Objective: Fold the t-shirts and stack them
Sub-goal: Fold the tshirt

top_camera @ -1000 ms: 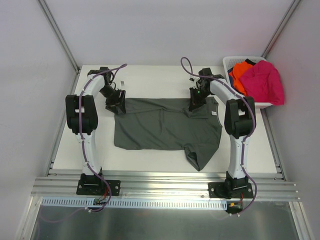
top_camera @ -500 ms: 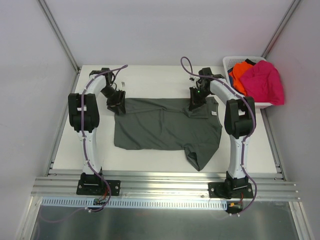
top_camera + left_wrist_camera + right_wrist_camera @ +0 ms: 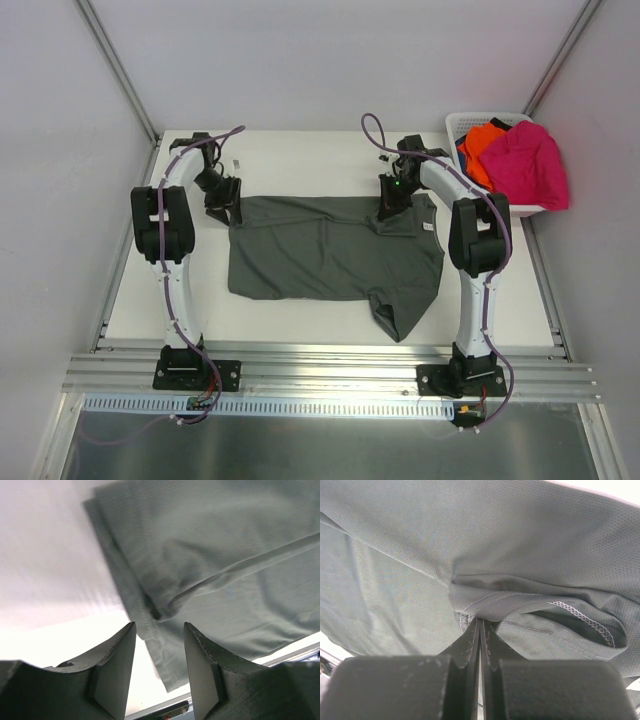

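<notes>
Top external view suggests folding has barely begun: the right gripper [image 3: 388, 212] pinches the spread dark grey-green cloth t-shirt [image 3: 330, 258], the left gripper [image 3: 224, 206] gapes empty, and the magenta cloth shirt [image 3: 530, 165] and orange cloth shirt [image 3: 482, 145] wait in the white plastic lattice basket [image 3: 478, 118].

Dark grey-green shirt [image 3: 330, 255], fine mesh weave, pale stitching just ahead of the black right gripper [image 3: 479, 624]. Off to its right, a plain orange shirt [image 3: 482, 145] and magenta shirt [image 3: 530, 165] in a white lattice basket [image 3: 470, 122].

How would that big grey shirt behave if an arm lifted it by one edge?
Probably floppy: the grey shirt lies creased, and a fold bunches where the right tool pinches it. Likely light, since its thin mesh weave shows up close. If pushed, it would probably wrinkle rather than slide.
</notes>
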Available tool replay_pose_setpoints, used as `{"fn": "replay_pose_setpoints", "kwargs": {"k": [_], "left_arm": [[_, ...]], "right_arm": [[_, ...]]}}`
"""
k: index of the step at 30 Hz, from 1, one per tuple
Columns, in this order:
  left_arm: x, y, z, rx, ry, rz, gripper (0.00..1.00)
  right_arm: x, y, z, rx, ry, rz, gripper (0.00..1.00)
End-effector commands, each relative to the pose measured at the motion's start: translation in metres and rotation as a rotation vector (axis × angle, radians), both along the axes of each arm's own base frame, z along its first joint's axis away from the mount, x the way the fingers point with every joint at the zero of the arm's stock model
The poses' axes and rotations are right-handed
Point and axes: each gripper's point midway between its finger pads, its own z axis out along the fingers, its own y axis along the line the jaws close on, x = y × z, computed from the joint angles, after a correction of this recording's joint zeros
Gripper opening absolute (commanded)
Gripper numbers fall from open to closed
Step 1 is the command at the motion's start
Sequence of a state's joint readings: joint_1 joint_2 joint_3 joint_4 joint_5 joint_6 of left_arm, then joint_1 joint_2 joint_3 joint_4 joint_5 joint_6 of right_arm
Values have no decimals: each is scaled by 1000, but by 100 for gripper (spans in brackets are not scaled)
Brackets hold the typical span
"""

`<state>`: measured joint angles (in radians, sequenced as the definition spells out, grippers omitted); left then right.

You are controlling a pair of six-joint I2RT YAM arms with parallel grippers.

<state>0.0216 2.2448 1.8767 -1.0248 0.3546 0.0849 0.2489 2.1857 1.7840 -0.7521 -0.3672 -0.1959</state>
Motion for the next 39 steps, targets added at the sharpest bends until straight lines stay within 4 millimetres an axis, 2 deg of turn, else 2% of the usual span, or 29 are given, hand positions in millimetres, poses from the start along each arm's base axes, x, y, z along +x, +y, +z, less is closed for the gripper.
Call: {"fn": "replay_pose_setpoints", "kwargs": {"k": [1,9,18,28,34,36,37,39], "left_arm": [[7,7,16,23,-41,24,43],[20,1,13,-1,-55,21,43],[18,-1,8,-14,-36,22,41],[18,-13,4,-36,-28,1,37],[17,-13,5,-35,-28,1,26],[16,-14,5,-33,-27,1,16],[16,-13,5,-27,-27,3,6],[16,-12,5,-24,-28,3,2]], "right_arm": [[6,5,25,24,-64,15,1],[4,5,26,17,-64,22,1],[5,4,25,15,-67,21,1],[5,4,24,10,-67,22,1],[4,4,24,11,-69,24,1],[5,4,24,12,-70,22,1],[6,4,24,12,-72,22,0],[6,4,25,13,-75,22,1]]}}
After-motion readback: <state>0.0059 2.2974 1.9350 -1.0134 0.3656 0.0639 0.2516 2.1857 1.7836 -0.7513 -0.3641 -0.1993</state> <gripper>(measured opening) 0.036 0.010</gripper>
